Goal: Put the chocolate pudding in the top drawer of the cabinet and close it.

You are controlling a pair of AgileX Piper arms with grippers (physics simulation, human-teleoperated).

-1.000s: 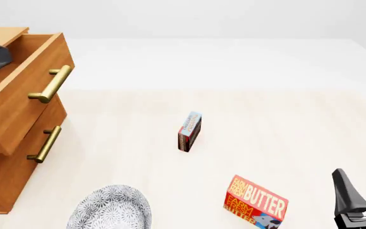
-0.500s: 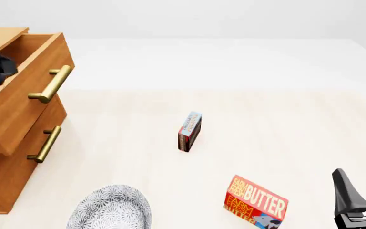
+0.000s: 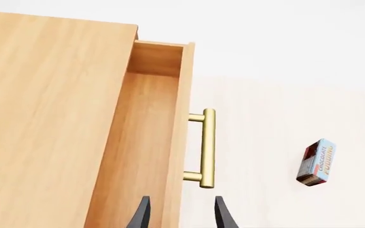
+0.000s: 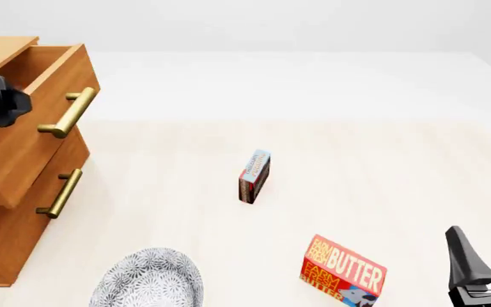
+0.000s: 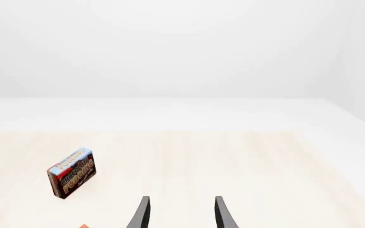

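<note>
The cabinet [image 4: 7, 211] is standing at the left edge of the table [image 4: 357, 153]. The top drawer [image 4: 32, 121] is sitting pulled out toward the right, with its interior exposed and its brass bar handle [image 4: 68, 112] facing the middle of the table. The lower drawer [image 4: 23, 220] is sitting closed beneath it.

The chocolate pudding [image 4: 254, 176] is standing on its edge on the table, near the centre, well apart from the cabinet and to the right of it. In the left wrist view the box [image 3: 316, 162] is appearing beyond the handle [image 3: 206, 148], clear of the drawer.

The left gripper [image 3: 181, 214] is hovering over the open top drawer at its front panel. Its fingers [image 3: 141, 216] are standing apart, straddling the upper edge of the drawer front, one tip over the interior and the other on the handle side. They are gripping nothing. In the front view only a dark part of this arm [image 4: 0, 105] is showing at the left edge.

The right gripper [image 5: 181, 213] is resting low at the near right corner of the table, with its fingers [image 4: 465, 259] spread and nothing between them. It is sitting well apart from the pudding box.

A red butter box [image 4: 344, 272] is lying near the front edge, to the left of the right gripper. A patterned bowl [image 4: 148, 281] is sitting at the near edge, to the right of the cabinet base.
</note>
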